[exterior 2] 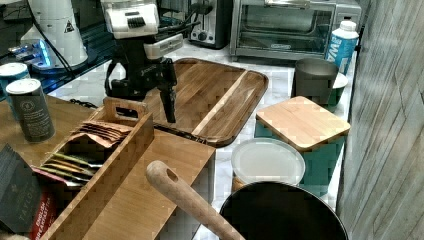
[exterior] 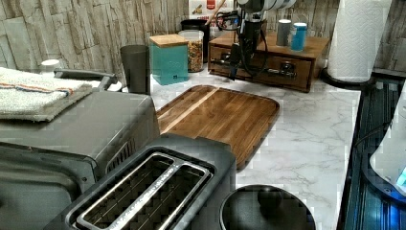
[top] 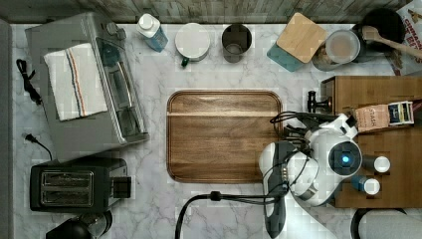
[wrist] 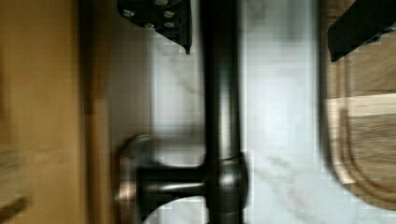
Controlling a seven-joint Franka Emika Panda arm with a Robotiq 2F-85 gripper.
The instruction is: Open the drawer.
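The drawer (exterior: 261, 67) is the front of the light wooden box (top: 378, 89), and in the left view it looks flush with the box. Its long black bar handle (exterior: 253, 68) runs across the front and shows close up as handle (wrist: 222, 93) on a round post. My gripper (wrist: 261, 28) hangs in front of the drawer, open, with the bar between its two fingers (wrist: 168, 18) and nearer one of them than the other. In the right view one black finger (exterior 2: 170, 102) points down just off the box's front edge. The white arm (top: 328, 159) covers the gripper from above.
A dark wooden tray (top: 224, 137) lies right beside the drawer front. Two tins (exterior 2: 30, 107) and a tea caddy (exterior 2: 100, 150) stand on the box. A teal canister (top: 298, 40), jar, cup, toaster oven (top: 79, 84), toaster and paper towel roll (exterior: 356, 38) ring the marble counter.
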